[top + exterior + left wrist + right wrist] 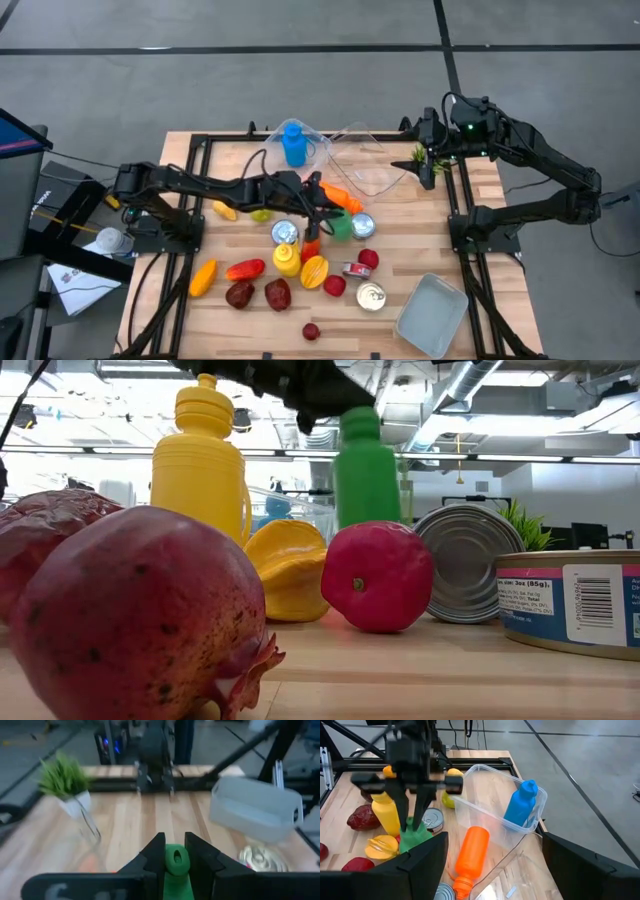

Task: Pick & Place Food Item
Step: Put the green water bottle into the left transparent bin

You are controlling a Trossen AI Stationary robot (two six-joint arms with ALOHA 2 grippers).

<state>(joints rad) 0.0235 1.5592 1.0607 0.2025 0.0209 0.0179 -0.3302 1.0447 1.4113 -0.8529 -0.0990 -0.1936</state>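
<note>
Near the middle of the wooden desk (240, 320), the left end effector (175, 851) is closed narrowly on the neck of the green bottle (176, 865), its two dark fingers (152, 855) pressing the cap from either side; the right wrist view shows the same grip from across the desk, with the green bottle standing upright beneath the left arm. Just beside it stands a yellow bottle (200, 460), and an orange bottle (472, 851) lies on its side close by, next to a clear plastic container (485, 785) that holds a blue bottle (521, 804). In the low view a pomegranate (135, 625) fills the foreground, with a yellow sliced fruit (288, 565), a red fruit (378, 575), an upended silver can (468, 563) and a labelled tin (575, 600) ranged behind it. In the high view more fruit lies scattered around the bottles, among it an orange pepper (203, 277) and a small red fruit (311, 331) near the front edge. A grey bin (432, 315) sits at the front right corner, well apart from the green bottle. The right end effector (425, 160) hangs over the far right edge of the desk with its fingers spread wide, holding nothing, near a small potted plant (65, 780).
</note>
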